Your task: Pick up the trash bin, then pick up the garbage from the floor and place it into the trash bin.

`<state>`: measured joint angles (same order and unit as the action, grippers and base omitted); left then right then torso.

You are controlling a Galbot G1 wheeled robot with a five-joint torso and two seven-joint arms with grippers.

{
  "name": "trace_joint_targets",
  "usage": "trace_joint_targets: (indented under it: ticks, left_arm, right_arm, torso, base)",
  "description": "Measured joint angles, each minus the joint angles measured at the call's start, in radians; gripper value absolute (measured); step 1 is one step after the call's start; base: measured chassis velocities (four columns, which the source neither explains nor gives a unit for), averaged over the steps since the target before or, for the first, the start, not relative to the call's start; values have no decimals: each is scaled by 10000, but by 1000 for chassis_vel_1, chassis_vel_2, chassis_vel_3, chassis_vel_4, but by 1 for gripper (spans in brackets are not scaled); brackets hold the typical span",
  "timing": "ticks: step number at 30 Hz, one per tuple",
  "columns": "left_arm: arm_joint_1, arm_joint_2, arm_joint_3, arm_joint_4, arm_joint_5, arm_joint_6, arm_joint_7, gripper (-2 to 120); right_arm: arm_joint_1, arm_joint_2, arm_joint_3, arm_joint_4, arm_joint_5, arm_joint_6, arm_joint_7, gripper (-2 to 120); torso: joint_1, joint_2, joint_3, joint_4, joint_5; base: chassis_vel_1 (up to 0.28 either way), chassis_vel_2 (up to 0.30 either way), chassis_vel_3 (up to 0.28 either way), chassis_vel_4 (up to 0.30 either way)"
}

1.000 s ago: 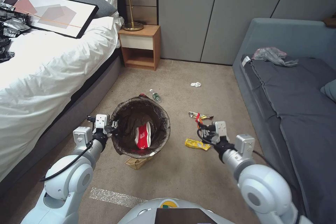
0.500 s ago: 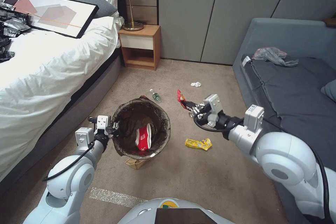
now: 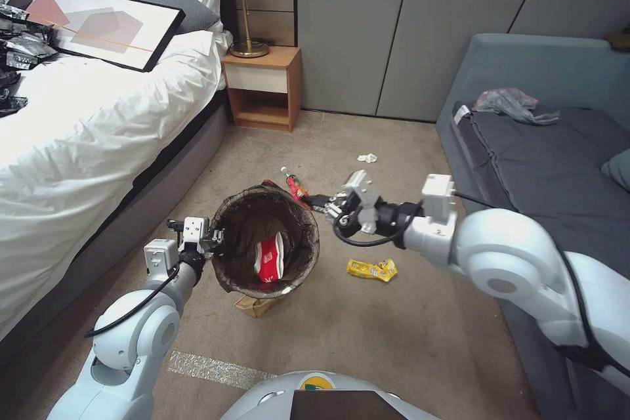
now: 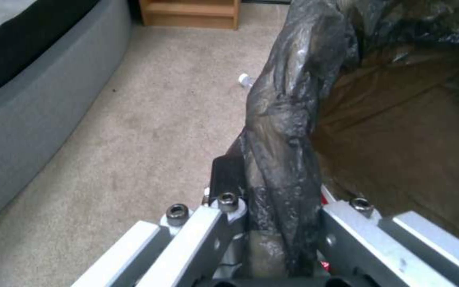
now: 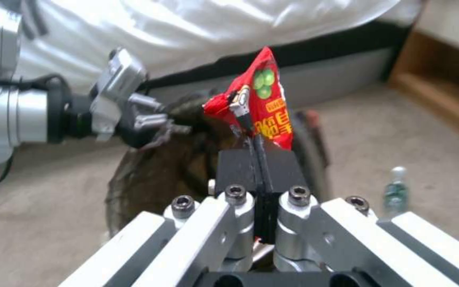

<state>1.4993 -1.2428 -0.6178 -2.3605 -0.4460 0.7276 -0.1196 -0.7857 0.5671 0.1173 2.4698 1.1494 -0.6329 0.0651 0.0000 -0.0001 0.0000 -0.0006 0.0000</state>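
Carpet floor (image 3: 367, 335) lies between the bed (image 3: 85, 144) on the robot's left and the grey sofa (image 3: 551, 170) on its right. The left arm bends forward from the shoulder, and the left gripper (image 3: 211, 237) is clamped on the bag-covered rim of the trash bin (image 3: 230, 223); in the left wrist view that rim (image 4: 285, 167) sits pinched between the closed jaws. A red-and-white packet (image 3: 268, 257) already lies inside the bin, and a brown paper bag (image 3: 257, 305) pokes out from beneath it.

The right arm reaches across the body, elbow out to the right, forearm level and pointing toward the bin. The right gripper (image 3: 314, 199) is closed on a red snack packet (image 5: 260, 107) (its black pads meet around the packet's lower edge), holding it just beside the bin's far rim. A yellow wrapper (image 3: 371, 269) lies on the carpet below the forearm, a white tissue wad (image 3: 367, 158) farther off, and a clear bottle (image 5: 397, 191) beside the bin.
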Motion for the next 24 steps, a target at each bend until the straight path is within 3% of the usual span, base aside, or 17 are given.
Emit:
trace_joint_targets:
  ticks: [1,3,4,7,8,11,20,24]
  left_arm:
    - [0,0,0,0,0,0,0,0]
    - [-54,-29,4,81,28,-19,28,0]
    - [-54,-29,4,81,28,-19,28,0]
    - [-63,-60,-31,114,46,-39,50,0]
    - [-63,-60,-31,114,46,-39,50,0]
    - [-70,-75,-105,174,113,-69,104,0]
    - [-90,-184,-114,224,186,-92,146,0]
    - [-93,-170,-141,222,186,-98,155,0]
  right_arm:
    - [0,0,0,0,0,0,0,0]
    - [1656,62,-1864,-629,165,94,-115,0]
    - [1656,62,-1864,-629,165,94,-115,0]
    - [2575,594,-3480,-1111,181,108,-31,0]
    - [2575,594,-3480,-1111,181,108,-31,0]
    - [3325,1496,-5032,-1784,-12,124,208,0]
    - [3852,2255,-6150,-2362,-79,-21,452,-2]
    - [3708,2268,-6111,-2439,-84,-40,618,10]
  torso:
    - [0,0,0,0,0]
    - [0,0,1,2,-3]
    - [0,0,1,2,-3]
    - [0,0,1,2,-1]
    - [0,0,1,2,-1]
    - [0,0,0,2,-2]
    - [0,0,0,2,-2]
    - [0,0,0,1,-1]
  base:
    - [0,0,0,0]
    - [0,0,0,0]
    - [0,0,0,0]
    - [0,0,0,0]
    - [0,0,0,0]
    - [0,0,0,0]
    - [0,0,0,0]
    - [0,0,0,0]
